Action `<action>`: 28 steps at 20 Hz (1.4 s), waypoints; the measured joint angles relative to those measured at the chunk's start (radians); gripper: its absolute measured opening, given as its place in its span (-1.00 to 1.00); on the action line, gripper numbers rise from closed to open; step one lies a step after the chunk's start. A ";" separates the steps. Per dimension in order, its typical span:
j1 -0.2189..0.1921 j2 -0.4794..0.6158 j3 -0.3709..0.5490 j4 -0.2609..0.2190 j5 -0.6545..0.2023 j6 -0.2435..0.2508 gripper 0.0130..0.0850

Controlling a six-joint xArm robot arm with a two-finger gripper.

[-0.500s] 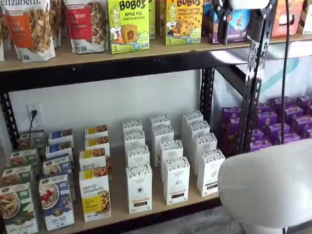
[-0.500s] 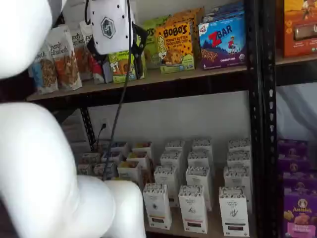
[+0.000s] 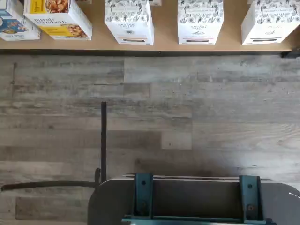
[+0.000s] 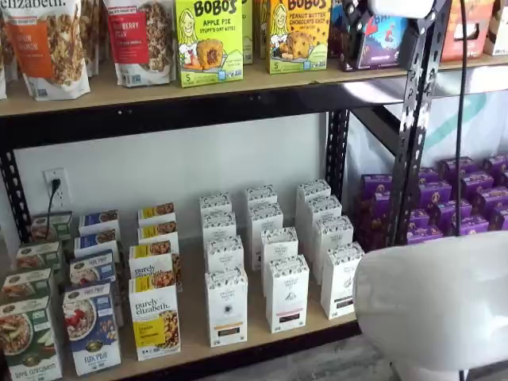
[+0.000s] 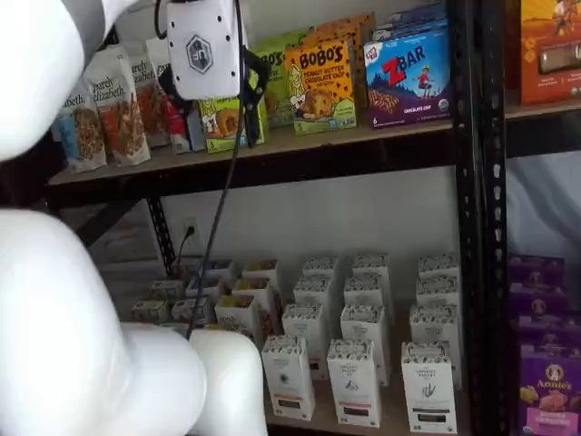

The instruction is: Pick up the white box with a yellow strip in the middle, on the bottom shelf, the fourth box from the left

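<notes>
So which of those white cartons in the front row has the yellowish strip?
The white box next to the purely elizabeth box: its strip is yellow-orange, while the other two front cartons have dark strips.

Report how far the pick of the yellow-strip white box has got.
Done: nothing; the white box stands untouched on the bottom shelf. In hand: the tool hangs up by the upper shelf, far from it. Left: descend, grip, lift.
</notes>
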 joint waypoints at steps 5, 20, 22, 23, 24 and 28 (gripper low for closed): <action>0.036 -0.007 0.034 -0.019 -0.032 0.026 1.00; 0.246 -0.022 0.271 -0.102 -0.282 0.207 1.00; 0.266 -0.019 0.308 -0.099 -0.317 0.227 1.00; 0.283 -0.021 0.330 -0.105 -0.342 0.243 1.00; 0.303 -0.025 0.356 -0.116 -0.371 0.262 1.00; 0.365 -0.009 0.415 -0.150 -0.432 0.327 1.00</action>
